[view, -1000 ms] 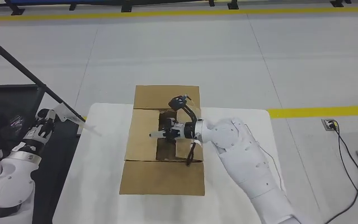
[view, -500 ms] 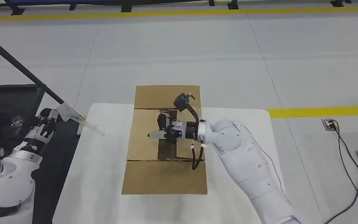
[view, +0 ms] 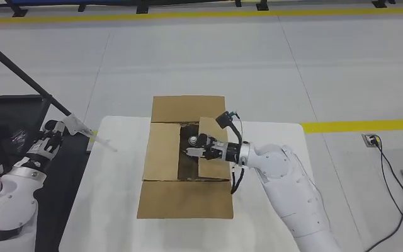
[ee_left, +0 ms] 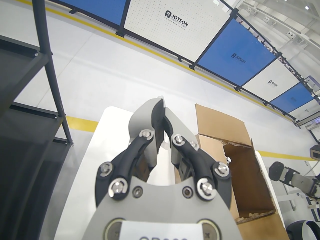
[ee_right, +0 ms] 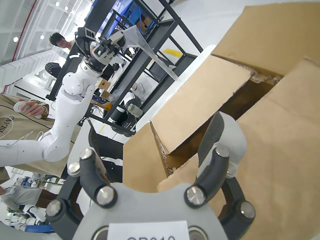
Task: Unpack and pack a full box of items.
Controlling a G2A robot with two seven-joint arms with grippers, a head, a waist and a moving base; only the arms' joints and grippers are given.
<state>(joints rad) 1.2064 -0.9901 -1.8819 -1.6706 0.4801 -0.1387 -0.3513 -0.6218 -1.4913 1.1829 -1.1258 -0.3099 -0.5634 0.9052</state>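
Note:
A brown cardboard box (view: 182, 201) stands mid-table with its top flaps spread and a dark opening in the middle; the box (ee_left: 220, 126) also appears in the left wrist view. My right gripper (view: 194, 147) is over that opening, at the inner edge of the right-hand flap. In its wrist view my right gripper (ee_right: 155, 128) is open, with a flap of the box (ee_right: 275, 38) between the spread fingers. My left gripper (view: 61, 126) is off the table's left edge, shut on a clear plastic strip (view: 101, 142). The left gripper (ee_left: 161, 108) has its tips together.
The white table (view: 113, 208) has bare room left and right of the box. A black metal rack (view: 25, 107) stands beside the table's left edge, close to the left arm. The rack's upright (ee_left: 47, 58) rises near the left gripper.
My right gripper has pulled back to the right across the box opening and its wrist has turned. The box shifted slightly. The left arm with the strip has hardly moved.

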